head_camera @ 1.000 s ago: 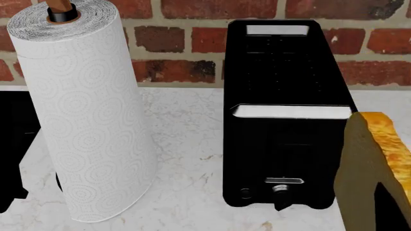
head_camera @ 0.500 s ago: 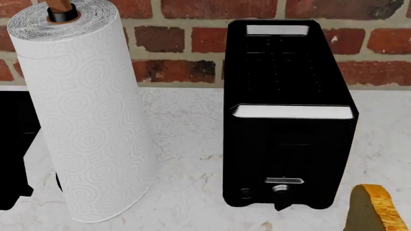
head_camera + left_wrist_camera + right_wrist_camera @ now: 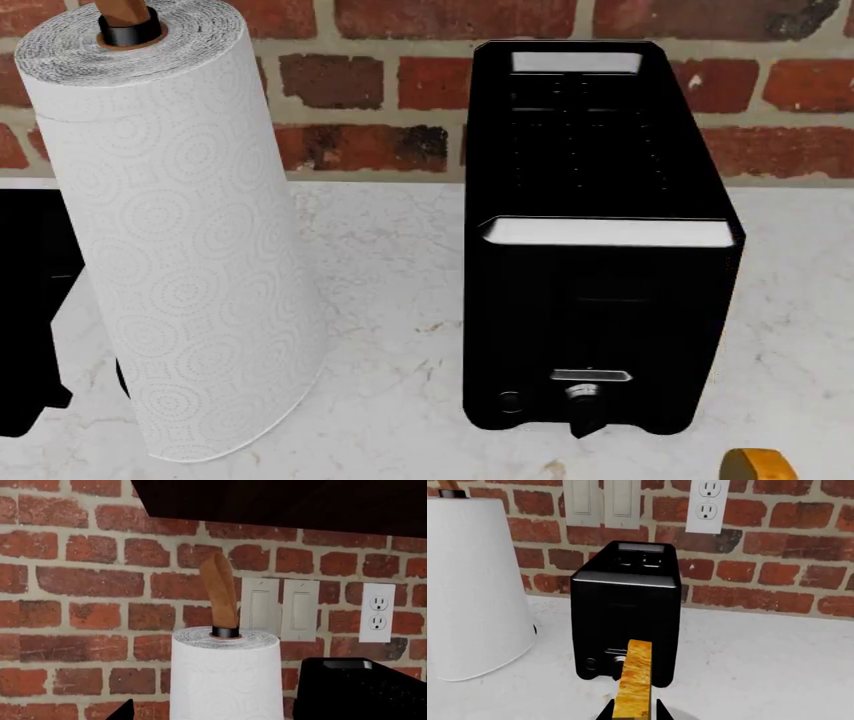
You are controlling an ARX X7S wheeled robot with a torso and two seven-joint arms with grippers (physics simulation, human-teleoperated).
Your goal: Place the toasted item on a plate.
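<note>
The right claw (image 3: pixel 632 715) pinches the toasted item (image 3: pixel 634 677) by its lower edge, its two dark fingertips closed against the faces of the golden slice, which stands upright in front of the black toaster (image 3: pixel 626 605) above the white marble tabletop (image 3: pixel 760 665). In the head view only the slice's rounded top (image 3: pixel 758 464) peeks over the bottom edge of the picture, to the right of the toaster (image 3: pixel 601 240). The left claw is just in sight at the bottom of its own wrist view; it is open. A tall paper towel roll (image 3: pixel 174 240) stands left of the toaster, before a brick wall (image 3: pixel 80 580).

The risks look plain. The grip is low and narrow on a thin slice, so a quick swing could tip or twist it loose. Only the plate's rim appears in any view, so the arm must carry its load towards a target barely seen from here. The toaster sits just behind the slice; a forward lurch could knock the slice against it.
</note>
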